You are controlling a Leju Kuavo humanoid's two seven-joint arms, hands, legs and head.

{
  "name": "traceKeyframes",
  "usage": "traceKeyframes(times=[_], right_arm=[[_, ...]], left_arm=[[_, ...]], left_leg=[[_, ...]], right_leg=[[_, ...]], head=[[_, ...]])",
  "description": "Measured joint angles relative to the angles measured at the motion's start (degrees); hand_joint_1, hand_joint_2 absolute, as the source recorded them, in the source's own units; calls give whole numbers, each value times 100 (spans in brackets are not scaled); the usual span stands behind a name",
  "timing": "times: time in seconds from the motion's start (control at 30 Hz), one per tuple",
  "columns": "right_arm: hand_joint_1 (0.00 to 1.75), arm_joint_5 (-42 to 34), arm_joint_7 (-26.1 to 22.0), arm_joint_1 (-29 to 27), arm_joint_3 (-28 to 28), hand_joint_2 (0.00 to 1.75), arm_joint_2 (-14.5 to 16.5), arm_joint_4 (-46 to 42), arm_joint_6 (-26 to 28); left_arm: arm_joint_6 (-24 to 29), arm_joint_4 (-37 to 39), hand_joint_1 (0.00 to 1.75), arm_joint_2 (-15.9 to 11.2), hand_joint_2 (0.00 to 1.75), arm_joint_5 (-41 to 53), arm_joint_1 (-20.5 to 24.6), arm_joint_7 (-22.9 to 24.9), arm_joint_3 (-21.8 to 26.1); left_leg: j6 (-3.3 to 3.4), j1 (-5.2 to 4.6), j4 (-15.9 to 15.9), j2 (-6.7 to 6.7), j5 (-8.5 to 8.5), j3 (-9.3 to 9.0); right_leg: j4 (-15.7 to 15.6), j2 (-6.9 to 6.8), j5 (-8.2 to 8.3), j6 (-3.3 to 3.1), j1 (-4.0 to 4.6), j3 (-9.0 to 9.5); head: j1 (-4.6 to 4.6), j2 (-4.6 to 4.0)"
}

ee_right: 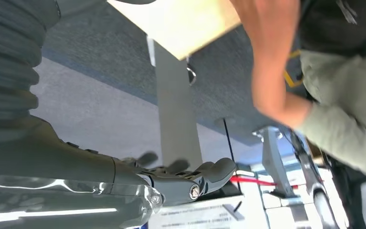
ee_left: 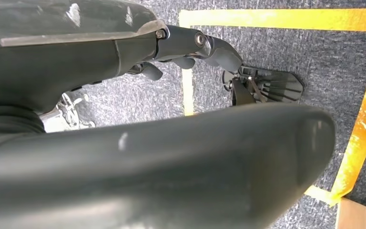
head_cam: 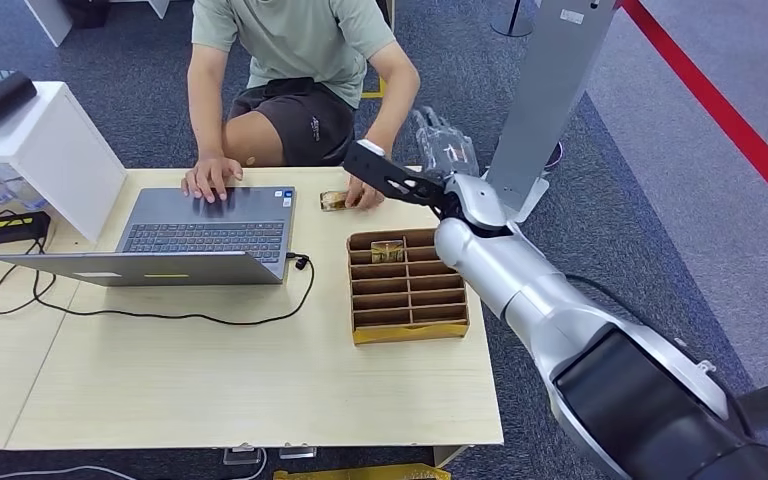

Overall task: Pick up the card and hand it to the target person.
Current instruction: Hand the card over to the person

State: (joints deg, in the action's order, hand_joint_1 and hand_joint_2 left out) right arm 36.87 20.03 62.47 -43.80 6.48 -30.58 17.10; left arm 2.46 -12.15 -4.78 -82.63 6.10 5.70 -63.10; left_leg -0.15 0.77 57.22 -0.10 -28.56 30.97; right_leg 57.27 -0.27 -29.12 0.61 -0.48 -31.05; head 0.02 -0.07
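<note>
Grey carpet [head_cam: 580,200] surrounds a light wooden table [head_cam: 210,380], with a red line [head_cam: 720,110] running along the floor at far right. At the far left, a white cabinet [head_cam: 50,150] abuts the table. Next comes an open laptop [head_cam: 175,238], its black cable [head_cam: 160,312] looping across the tabletop. One hand of a seated person [head_cam: 290,60] rests on the keyboard.

Card [head_cam: 335,200]: lies flat on the table near the far edge, just right of the laptop, under the person's other hand [head_cam: 365,192]. The right hand [head_cam: 440,145] hovers past the far edge, to the right of the card and apart from it. In the right wrist view its fingers [ee_right: 209,174] extend loosely with nothing between them.

A brown divided box [head_cam: 407,285] sits near the table's right edge, one far-row compartment holding a small object, too small to identify. The silver right arm passes above the box's right side. Bare tabletop lies in front of the laptop and box.

The left wrist view faces carpet with yellow tape [ee_left: 362,119]; the left hand [ee_left: 190,50] shows fingers partly curled, holding nothing.
</note>
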Motion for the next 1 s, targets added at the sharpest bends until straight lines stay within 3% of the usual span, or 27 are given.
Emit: traceKeyframes(times=[0.23, 0.43, 0.5, 0.63, 0.7, 0.87, 1.0], right_arm=[[0, -97, 564, -129, 224, 175, -644, -1851, -136], [0, -343, 606, -1227, 719, 175, -1478, -3873, -104], [0, -816, 83, -1916, 999, 175, -1784, -4556, 1], [0, -2259, -1723, -3658, 1656, 175, -2249, -5676, 67], [0, -2595, -2342, -4464, 1979, 175, -2367, -6057, 42], [0, -3414, -3468, -6123, 2572, 175, -2385, -6417, -501], [0, -4113, -4129, -6821, 2711, 175, -2247, -6352, -820]], left_arm=[[103, 14, 0, -17, 0, -264, -27, 0, 0], [176, 19, 0, -29, 0, -371, -64, -9, 5], [187, 20, 0, -31, 0, -377, -76, -11, 7], [177, 22, 0, -43, 0, -379, -96, -48, 10], [168, 25, 0, -55, 0, -379, -94, -79, 11], [200, 26, 0, -73, 0, -379, -85, -75, 17], [236, 26, 0, -75, 0, -379, -72, -13, 44]], left_leg=[[0, -1, 2, -1, 0, -3], [3, 0, 2, -3, -4, -15], [6, 1, 2, -5, -9, -20], [10, 2, 1, -8, -20, -13], [10, 2, 0, -5, -22, -7], [11, 2, -5, -6, -25, -3], [11, 2, -8, 0, -25, -5]], right_leg=[[-2, 0, 1, 1, 0, -2], [-15, -4, 0, 2, 0, 12], [-21, -6, -2, 4, 1, 19], [-26, -6, -5, 7, 2, 21], [-26, -3, -6, 6, 2, 16], [-25, -4, -14, 9, 2, 16], [-24, 1, -16, 7, 2, 15]], head=[[0, 0], [-3, 0], [2, 0], [17, 0], [10, 0], [6, 0], [0, 0]])
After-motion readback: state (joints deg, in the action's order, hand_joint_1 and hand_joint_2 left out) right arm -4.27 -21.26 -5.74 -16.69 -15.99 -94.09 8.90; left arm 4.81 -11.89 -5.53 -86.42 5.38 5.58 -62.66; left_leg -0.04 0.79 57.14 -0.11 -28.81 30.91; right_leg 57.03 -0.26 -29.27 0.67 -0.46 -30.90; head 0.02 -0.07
